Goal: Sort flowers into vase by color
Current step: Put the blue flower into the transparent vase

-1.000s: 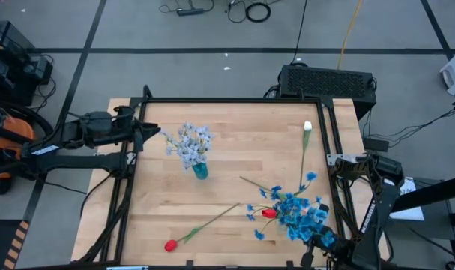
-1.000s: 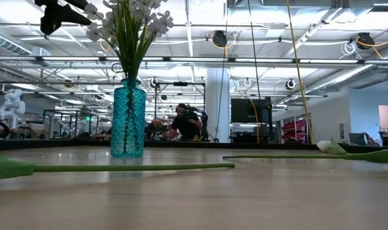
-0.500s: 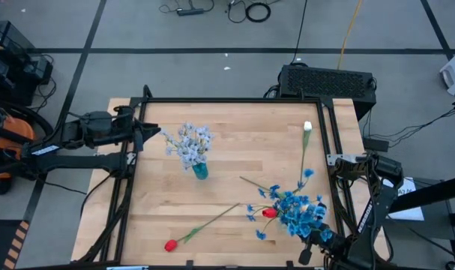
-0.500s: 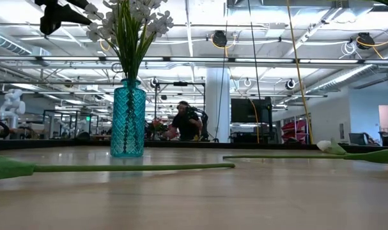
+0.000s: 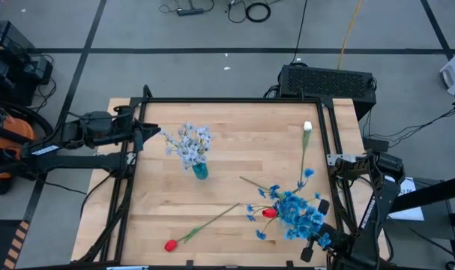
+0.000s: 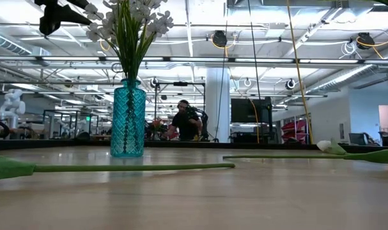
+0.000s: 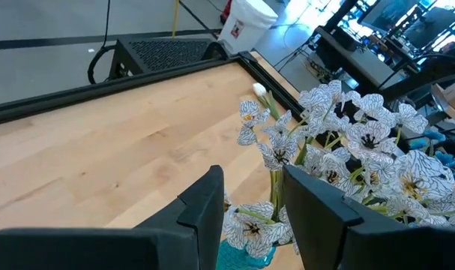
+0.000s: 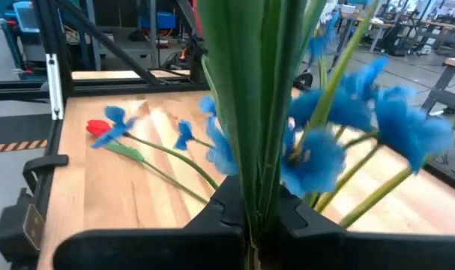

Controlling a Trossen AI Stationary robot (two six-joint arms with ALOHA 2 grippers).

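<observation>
Blue sprays (image 5: 298, 214): lower right of the high view, stems clamped in the right gripper (image 8: 249, 206). Pale sprays (image 5: 188, 144): standing in the teal vase (image 5: 200, 171), centre-left. One red tulip, white bud (image 5: 307, 127): lying on the counter (image 5: 234, 142). Other red tulip: held up among the blue sprays. Left gripper (image 7: 249, 199): fingers parted, beside the pale sprays.

One vase (image 5: 200, 172) of pale flowers (image 5: 188, 143), one blue bunch (image 5: 298, 213), two red tulips (image 5: 170, 245), one white tulip (image 5: 307, 127)

Pale sprays (image 5: 187, 142) upright in teal vase (image 5: 200, 171) — bright blue bunch (image 5: 298, 214), tulips scattered.
</observation>
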